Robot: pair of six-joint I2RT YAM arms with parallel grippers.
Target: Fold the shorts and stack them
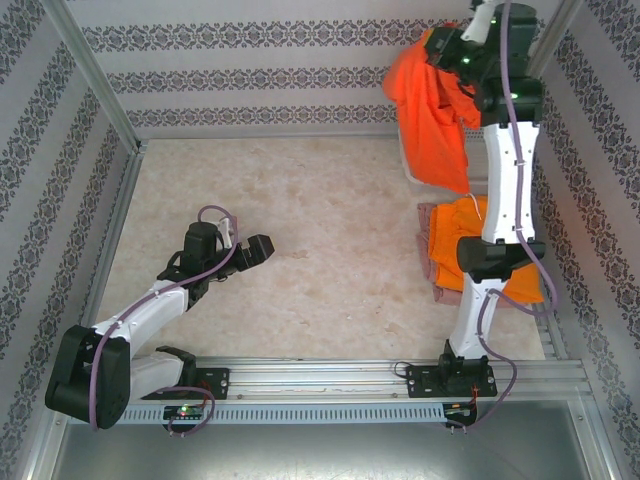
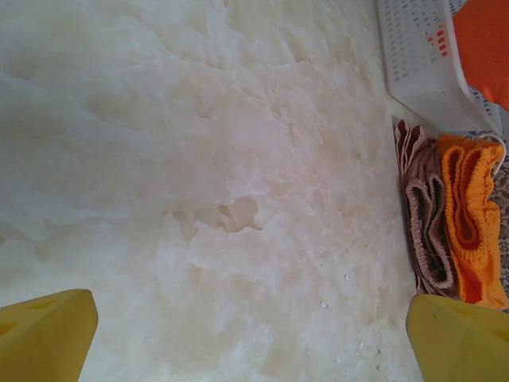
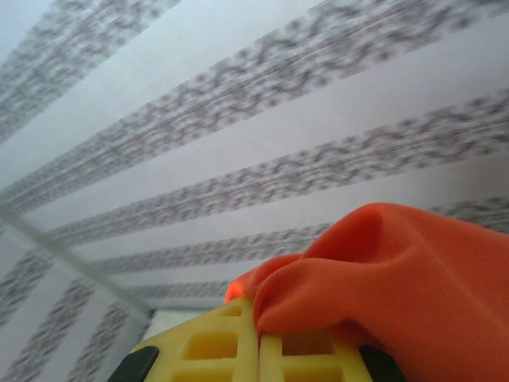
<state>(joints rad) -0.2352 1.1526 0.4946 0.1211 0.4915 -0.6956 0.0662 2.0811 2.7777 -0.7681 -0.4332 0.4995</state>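
Note:
My right gripper is raised high at the back right, shut on the bright red-orange shorts, which hang down in loose folds. In the right wrist view the yellow fingers are pressed together with that cloth bunched over them. Folded orange shorts lie on folded dusty pink shorts at the table's right side, partly behind the right arm. The left wrist view has the pink shorts and orange shorts at its right edge. My left gripper hovers low over the table at the left, open and holding nothing.
A white mesh basket stands at the back right behind the folded pile, partly hidden by the hanging cloth in the top view. Patterned walls enclose the pale table. The arm rail runs along the near edge.

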